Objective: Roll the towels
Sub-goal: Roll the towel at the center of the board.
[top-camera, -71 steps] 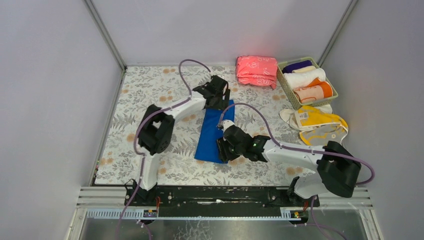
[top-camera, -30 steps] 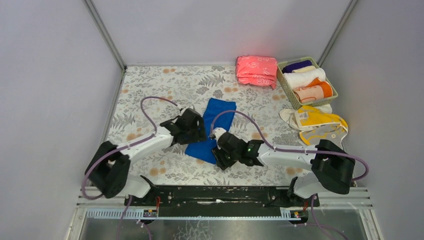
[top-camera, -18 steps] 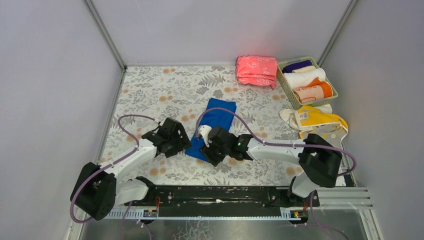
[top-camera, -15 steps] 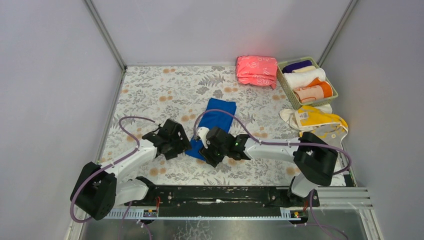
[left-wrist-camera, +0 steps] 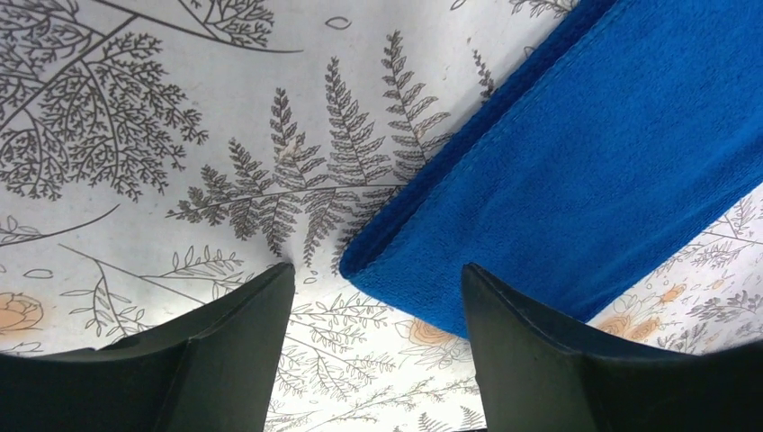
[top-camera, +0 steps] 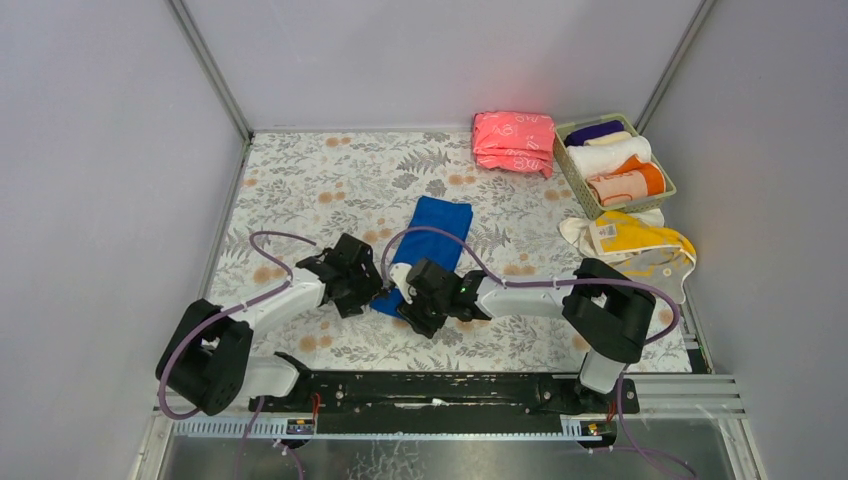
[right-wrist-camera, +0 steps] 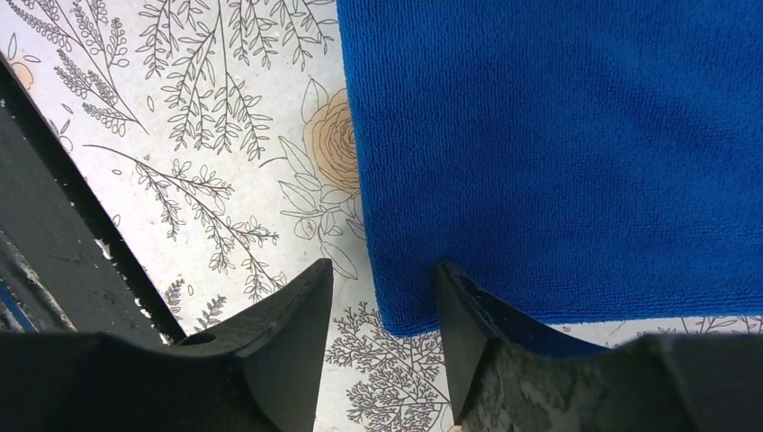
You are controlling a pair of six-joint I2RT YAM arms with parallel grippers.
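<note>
The royal blue towel lies folded in a long strip on the floral table, its near end slanting to the left. My left gripper is open low over its near left corner. In the left wrist view the towel's corner sits between the open fingertips of the left gripper. My right gripper is open at the near edge. In the right wrist view the towel's near corner lies between the tips of the right gripper. A yellow printed towel lies loose at the right on cream ones.
A green basket at the back right holds rolled towels, purple, white and orange. The folded pink stack lies left of it. Grey walls close the table on three sides. The black base rail runs along the near edge.
My left arm has swung from the towel's far end back to its near left corner. My right gripper has slid left along the near edge. The towel's near end has shifted left.
</note>
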